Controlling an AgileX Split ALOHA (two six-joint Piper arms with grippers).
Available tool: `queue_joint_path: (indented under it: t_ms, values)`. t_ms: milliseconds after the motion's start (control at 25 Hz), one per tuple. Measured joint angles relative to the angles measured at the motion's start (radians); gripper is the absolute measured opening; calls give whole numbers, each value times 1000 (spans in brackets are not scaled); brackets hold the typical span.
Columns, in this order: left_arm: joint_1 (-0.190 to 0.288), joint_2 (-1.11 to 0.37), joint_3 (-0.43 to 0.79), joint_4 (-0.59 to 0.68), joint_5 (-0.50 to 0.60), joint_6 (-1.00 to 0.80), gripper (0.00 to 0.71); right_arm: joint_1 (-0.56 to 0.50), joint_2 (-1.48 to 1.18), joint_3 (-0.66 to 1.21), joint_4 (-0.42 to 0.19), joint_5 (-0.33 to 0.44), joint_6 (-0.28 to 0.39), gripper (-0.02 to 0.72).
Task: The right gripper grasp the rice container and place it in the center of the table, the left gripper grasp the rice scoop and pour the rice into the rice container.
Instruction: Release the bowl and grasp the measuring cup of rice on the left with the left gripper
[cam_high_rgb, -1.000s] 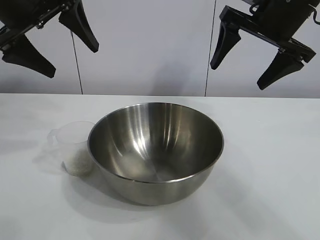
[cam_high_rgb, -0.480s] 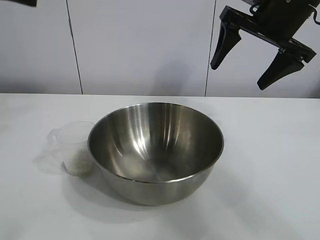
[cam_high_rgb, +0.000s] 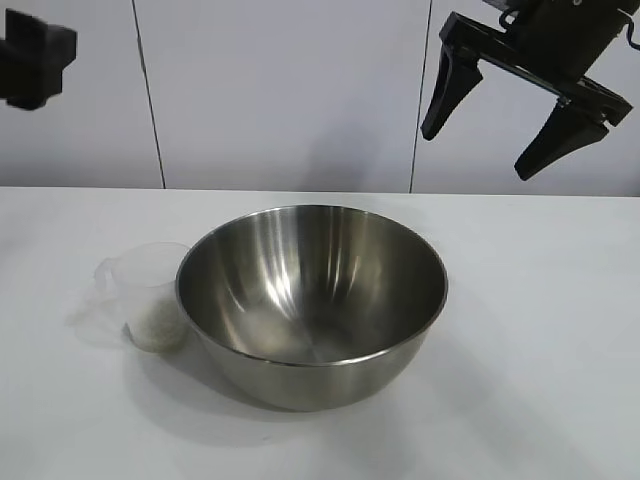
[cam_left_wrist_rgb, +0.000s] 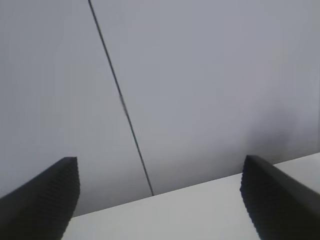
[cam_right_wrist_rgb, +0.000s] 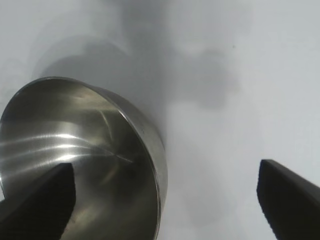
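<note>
The rice container (cam_high_rgb: 311, 302) is sitting mid-table (cam_high_rgb: 540, 330), the rice scoop (cam_high_rgb: 148, 296) touching its left side, rice (cam_high_rgb: 158, 326) inside it. The right gripper (cam_high_rgb: 507, 127) is hanging above, fingers spread, holding nothing. The left gripper (cam_left_wrist_rgb: 160, 200) is gaping empty at the far left.

Rice scoop (cam_high_rgb: 150, 296) touching rice container's (cam_high_rgb: 311, 300) left side

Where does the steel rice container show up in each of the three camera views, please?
Exterior view: the rice container sits mid-table, beside the rice scoop.
Left wrist view: not in it; only wall and table edge.
Right wrist view: at the lower left.
Shared landmark: the white table.
</note>
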Motion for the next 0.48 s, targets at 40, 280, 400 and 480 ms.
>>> queue_joint_path:
  t_ms: [40, 280, 400, 480]
  values:
    - [0, 8, 36, 1, -51, -29, 633, 0, 0, 0, -1, -1, -3, 683]
    - [0, 110, 207, 23, -173, -158, 633, 0, 0, 0, -1, -1, -10, 683]
    - [-1, 184, 249, 81, -173, -170, 633, 0, 0, 0, -1, -1, -13, 683]
    - [-1, 225, 256, 102, -174, -171, 628, 0, 0, 0, -1, -1, -13, 683]
